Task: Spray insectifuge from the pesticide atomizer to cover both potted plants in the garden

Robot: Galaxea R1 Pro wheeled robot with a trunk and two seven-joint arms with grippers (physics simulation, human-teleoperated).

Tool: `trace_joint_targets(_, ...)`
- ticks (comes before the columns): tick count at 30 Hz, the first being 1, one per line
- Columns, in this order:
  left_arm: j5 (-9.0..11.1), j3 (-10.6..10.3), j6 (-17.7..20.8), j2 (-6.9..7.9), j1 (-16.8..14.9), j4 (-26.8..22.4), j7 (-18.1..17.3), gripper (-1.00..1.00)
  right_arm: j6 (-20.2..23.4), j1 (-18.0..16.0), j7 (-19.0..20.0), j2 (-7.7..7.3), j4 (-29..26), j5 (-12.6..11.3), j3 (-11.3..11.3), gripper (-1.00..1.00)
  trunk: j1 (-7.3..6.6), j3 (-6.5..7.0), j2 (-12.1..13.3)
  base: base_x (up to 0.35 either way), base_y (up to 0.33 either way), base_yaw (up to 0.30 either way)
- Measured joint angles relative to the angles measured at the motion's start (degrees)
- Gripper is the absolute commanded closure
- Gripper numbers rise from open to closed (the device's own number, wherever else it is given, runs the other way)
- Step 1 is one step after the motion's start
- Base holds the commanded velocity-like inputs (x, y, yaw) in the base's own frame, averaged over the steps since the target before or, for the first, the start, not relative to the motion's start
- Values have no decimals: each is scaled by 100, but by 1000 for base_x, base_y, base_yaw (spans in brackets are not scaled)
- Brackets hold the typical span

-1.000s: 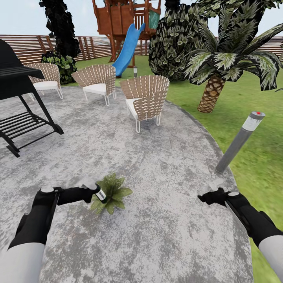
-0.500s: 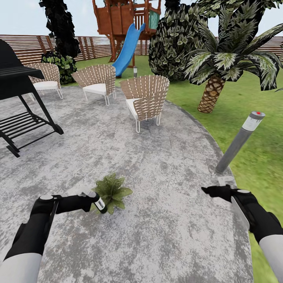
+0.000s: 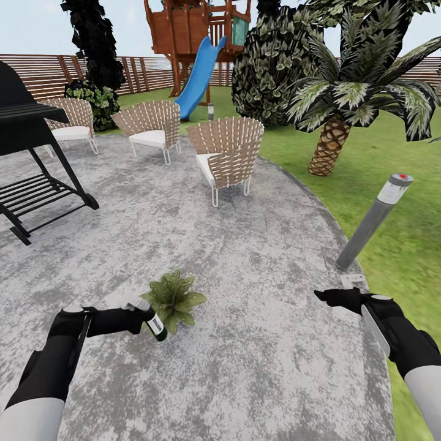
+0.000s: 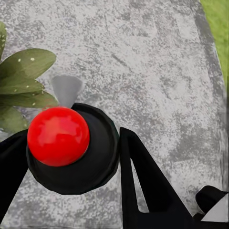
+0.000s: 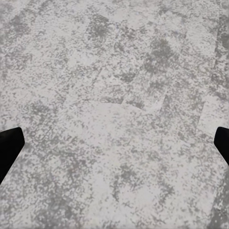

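On the grey paving (image 3: 257, 343), the left tool (image 3: 139, 316) is gripping the atomizer (image 3: 153, 323) beside the plant (image 3: 174, 298); the right tool (image 3: 327, 298) is hanging wide near the lawn (image 3: 404, 257) edge.

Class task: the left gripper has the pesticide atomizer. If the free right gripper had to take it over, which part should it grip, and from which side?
Probably the labelled dark green body of the pesticide atomizer, approached from the robot's right. The left gripper is closed around its upper part from the left, near the red head, so the lower body is the free section. The right gripper is open.
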Motion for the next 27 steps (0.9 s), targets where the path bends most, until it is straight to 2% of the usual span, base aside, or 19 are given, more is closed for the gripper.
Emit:
trace_joint_targets(8,6,7,362,0,0,0,10,100,0,0,2,-1,0,0,-1,-100,0,0,0,0,0,0)
trace_joint_targets(20,7,20,404,-22,0,6,27,100,0,0,7,4,9,-1,1,-100,0,0,0,0,0,0)
trace_joint_targets(27,-3,3,404,-25,0,0,38,100,0,0,6,4,8,-2,2,-100,153,-125,-279,0,0,0)
